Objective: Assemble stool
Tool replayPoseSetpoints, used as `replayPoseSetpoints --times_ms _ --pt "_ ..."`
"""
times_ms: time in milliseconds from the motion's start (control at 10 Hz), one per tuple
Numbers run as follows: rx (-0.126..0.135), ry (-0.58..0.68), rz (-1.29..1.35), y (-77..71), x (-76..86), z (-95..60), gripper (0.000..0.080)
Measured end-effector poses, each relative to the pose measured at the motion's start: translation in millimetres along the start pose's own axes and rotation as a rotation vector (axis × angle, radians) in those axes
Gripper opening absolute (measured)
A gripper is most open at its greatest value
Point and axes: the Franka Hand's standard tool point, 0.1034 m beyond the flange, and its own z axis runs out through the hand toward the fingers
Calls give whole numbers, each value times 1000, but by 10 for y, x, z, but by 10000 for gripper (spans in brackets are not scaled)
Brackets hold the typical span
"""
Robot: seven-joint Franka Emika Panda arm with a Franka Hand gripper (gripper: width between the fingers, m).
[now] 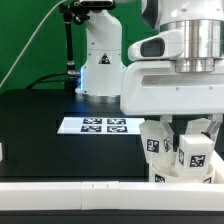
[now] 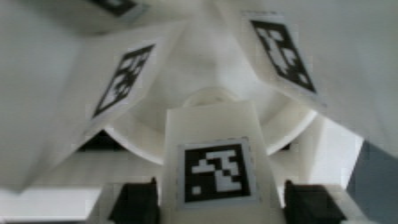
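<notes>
The white stool stands upside down at the exterior view's lower right, with its round seat (image 1: 172, 178) on the table and its tagged legs pointing up. My gripper (image 1: 190, 134) comes down from above and is shut on one leg (image 1: 195, 152). Another leg (image 1: 154, 141) stands beside it. In the wrist view the held leg (image 2: 217, 160) sits between my black fingers (image 2: 146, 203), with my gripper (image 2: 222, 203) around its end. Two other legs (image 2: 128, 80) (image 2: 279, 52) slant off over the seat's rim (image 2: 306, 128).
The marker board (image 1: 100, 125) lies flat on the black table (image 1: 50, 140), to the exterior view's left of the stool. A long white wall strip (image 1: 70, 203) runs along the front edge. The robot's base (image 1: 100, 60) stands at the back.
</notes>
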Motion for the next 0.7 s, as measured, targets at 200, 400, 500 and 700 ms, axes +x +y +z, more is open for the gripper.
replayPoseSetpoints --times_ms 200,400,500,700 --pt "-1 35 165 45 26 -4 340" --pt "-2 39 257 83 50 -14 340" --pt "1 37 282 69 41 -10 449" --pt "3 32 251 91 63 -113 575"
